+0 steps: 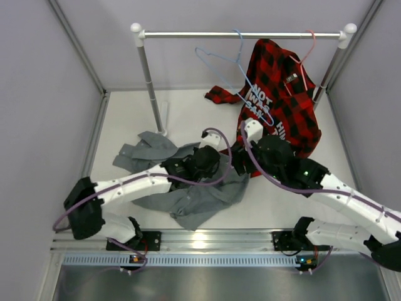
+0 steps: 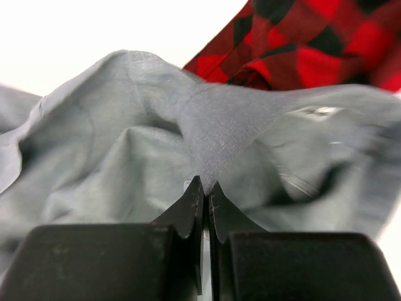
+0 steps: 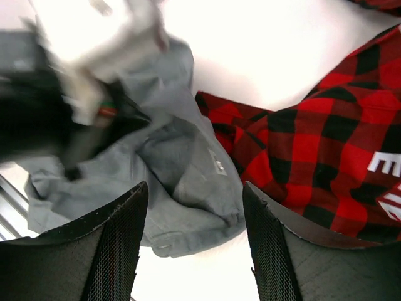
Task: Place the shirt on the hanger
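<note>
The grey shirt [image 1: 188,194] lies crumpled on the white table, left of centre. My left gripper [image 2: 205,185] is shut on a raised fold of the grey shirt [image 2: 219,125]; from above it sits at the shirt's upper right part [image 1: 216,162]. My right gripper [image 3: 195,185] is open and empty, hovering over the shirt's collar area [image 3: 188,182], close beside the left one [image 1: 243,162]. The light-blue hanger [image 1: 235,66] hangs empty by its hook on the rack's rod, behind both grippers.
A red-and-black plaid shirt [image 1: 282,94] hangs on a pink hanger [image 1: 307,53] at the right of the rod [image 1: 250,36], its hem reaching the table by my right wrist. The rack's left post [image 1: 149,81] stands behind the grey shirt. Grey walls enclose the table.
</note>
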Robot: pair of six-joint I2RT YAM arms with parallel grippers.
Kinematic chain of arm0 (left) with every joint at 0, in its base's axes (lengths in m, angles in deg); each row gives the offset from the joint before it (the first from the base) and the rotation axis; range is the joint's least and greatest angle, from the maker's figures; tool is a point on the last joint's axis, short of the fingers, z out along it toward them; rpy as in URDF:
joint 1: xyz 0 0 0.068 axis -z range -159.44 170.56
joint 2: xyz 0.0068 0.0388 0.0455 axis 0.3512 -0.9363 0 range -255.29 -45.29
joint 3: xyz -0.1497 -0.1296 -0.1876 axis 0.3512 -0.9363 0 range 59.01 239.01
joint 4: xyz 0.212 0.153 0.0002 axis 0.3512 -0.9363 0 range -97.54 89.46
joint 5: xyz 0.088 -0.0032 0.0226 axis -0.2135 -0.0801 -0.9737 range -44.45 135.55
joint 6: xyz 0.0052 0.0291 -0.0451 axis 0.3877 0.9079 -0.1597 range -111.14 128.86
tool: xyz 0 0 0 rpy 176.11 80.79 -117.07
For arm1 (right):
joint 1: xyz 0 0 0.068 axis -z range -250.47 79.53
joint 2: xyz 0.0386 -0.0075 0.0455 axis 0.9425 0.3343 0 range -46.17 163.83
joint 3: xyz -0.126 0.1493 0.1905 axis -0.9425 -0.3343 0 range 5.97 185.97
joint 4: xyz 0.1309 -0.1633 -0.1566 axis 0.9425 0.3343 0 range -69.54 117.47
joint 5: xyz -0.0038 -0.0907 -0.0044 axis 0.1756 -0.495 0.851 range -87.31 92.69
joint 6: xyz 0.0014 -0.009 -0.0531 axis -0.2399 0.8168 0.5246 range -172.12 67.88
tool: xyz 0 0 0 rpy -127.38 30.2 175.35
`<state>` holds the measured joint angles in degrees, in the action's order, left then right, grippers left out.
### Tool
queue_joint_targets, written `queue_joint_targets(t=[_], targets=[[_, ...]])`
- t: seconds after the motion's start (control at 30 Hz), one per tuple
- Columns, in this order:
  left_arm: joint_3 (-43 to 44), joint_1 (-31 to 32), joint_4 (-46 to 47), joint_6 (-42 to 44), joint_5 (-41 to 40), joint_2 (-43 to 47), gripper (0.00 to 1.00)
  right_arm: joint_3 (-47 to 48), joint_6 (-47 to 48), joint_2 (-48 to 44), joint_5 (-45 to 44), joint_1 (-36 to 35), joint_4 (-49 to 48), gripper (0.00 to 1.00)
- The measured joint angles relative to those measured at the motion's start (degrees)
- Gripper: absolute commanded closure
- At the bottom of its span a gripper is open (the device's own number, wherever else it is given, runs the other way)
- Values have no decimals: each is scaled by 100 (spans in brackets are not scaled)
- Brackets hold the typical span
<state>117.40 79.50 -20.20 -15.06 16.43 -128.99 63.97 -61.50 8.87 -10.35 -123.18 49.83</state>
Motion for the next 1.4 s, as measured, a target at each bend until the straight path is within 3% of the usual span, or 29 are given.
queue_joint_targets(t=[0.23, 0.5, 0.57, 0.6, 0.63, 0.77, 0.97, 1.17, 1.27, 1.4], targets=[[57, 4, -960, -87, 592, 1648, 100, 168, 960, 916, 684, 2, -37, 38], [114, 4, -1539, -153, 1209, 2210, 100, 289, 1589, 1591, 1665, 2, -535, 38], [186, 4, -1650, -151, 1281, 2271, 100, 286, 1683, 1792, 1711, 2, -719, 53], [243, 4, -1720, -151, 1287, 2310, 100, 286, 1707, 1888, 1696, 2, -798, 67], [313, 2, -1784, -146, 1276, 2350, 100, 293, 1740, 1989, 1668, 2, -855, 100], [822, -109, -2216, -79, 966, 2398, 100, 632, 1670, 2352, 1217, -9, -874, 100], [1871, -514, -2533, 221, 378, 2337, 100, 2146, 1174, 2186, -39, -168, -584, 100], [787, -649, -1718, 151, 925, 2730, 100, 2168, 741, 1749, -522, -247, -107, 100], [234, -761, -1705, 133, 1360, 2898, 100, 1797, 623, 1788, -243, -245, 258, 92], [66, -885, -1906, 138, 1867, 3121, 100, 1624, 590, 1759, 144, -164, 518, 61]])
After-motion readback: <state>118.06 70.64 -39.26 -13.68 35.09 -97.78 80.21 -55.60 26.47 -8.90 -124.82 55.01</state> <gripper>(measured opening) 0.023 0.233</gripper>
